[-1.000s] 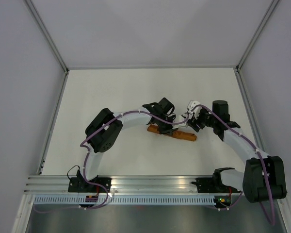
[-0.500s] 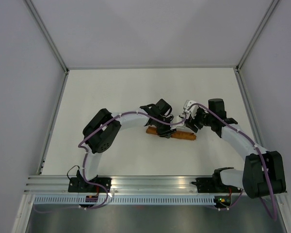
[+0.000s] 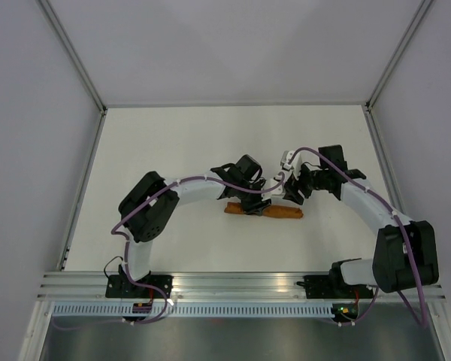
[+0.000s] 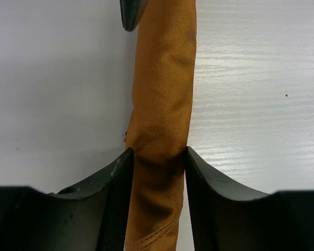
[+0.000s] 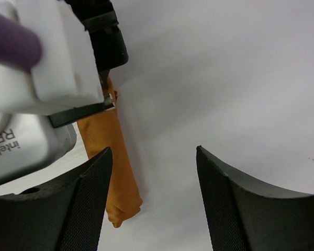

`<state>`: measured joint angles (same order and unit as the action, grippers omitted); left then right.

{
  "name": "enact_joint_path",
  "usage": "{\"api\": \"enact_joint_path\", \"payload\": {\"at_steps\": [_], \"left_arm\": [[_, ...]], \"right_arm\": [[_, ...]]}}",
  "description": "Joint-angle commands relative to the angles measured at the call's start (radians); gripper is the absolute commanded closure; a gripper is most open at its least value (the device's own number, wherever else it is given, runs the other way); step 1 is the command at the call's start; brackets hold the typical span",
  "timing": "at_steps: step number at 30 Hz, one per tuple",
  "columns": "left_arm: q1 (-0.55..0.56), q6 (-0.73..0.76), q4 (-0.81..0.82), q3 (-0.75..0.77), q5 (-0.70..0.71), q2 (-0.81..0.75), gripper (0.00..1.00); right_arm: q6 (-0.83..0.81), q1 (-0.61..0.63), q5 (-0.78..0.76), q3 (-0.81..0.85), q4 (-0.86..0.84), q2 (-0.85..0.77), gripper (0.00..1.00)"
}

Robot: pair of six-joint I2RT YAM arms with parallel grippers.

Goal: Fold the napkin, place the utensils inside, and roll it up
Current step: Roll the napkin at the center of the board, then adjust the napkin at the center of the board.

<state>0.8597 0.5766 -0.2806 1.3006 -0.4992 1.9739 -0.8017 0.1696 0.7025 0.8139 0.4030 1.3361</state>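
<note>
At the near edge, my two bases sat bolted on the aluminium rail [image 3: 233,284]. The left arm [image 3: 146,214] rose at 7 o'clock of the table and the right arm [image 3: 402,252] at 5 o'clock, both curving inward toward the middle.

Past them, on the white table [image 3: 173,143], the napkin [image 3: 282,212] lay rolled into a tight rust-brown tube. Its length ran from 9 o'clock to 3 o'clock in the overhead view. My left gripper [image 3: 249,204] stood over the tube's 9 o'clock half. The left wrist camera showed its two black fingers [image 4: 112,204] on opposite sides of the cloth. They were opening to about the roll's own width, the cloth creased between them. Beyond them the roll ran on to 12 o'clock, where a dark tip [image 4: 130,13] sat just beside it.

My right gripper [image 3: 292,194] hovered at 12 o'clock of the tube's 3 o'clock end. Its textured pads [image 5: 91,204] stood wide apart with mostly bare table between them. The napkin's loose end lay just inside the pad at 9 o'clock; whether it touched, I could not tell. At 10 o'clock in that view, the left wrist's white camera housing [image 5: 47,63] filled the corner above the cloth.

Farthest off, plain grey walls [image 3: 233,53] closed in the table on three sides.
</note>
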Motion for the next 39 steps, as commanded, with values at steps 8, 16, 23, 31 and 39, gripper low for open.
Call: {"api": "enact_joint_path", "payload": {"at_steps": [8,16,23,31,39], "left_arm": [[-0.022,-0.133,0.195,-0.001,-0.038,-0.089,0.51],[-0.073,-0.185,0.25,-0.029,-0.058,-0.116,0.5],[-0.097,-0.214,0.265,-0.035,-0.088,-0.135,0.5],[-0.162,-0.415,0.388,-0.084,0.017,-0.211,0.51],[-0.162,-0.826,0.466,-0.385,0.309,-0.438,0.58]], "right_arm": [[-0.074,0.015,0.106,0.097,0.155,0.095,0.28],[-0.09,-0.018,0.152,0.163,0.218,0.172,0.28],[-0.152,-0.064,0.206,0.271,0.355,0.281,0.28],[-0.194,-0.064,0.166,0.271,0.399,0.311,0.29],[-0.209,-0.064,0.092,0.248,0.425,0.354,0.32]]}}
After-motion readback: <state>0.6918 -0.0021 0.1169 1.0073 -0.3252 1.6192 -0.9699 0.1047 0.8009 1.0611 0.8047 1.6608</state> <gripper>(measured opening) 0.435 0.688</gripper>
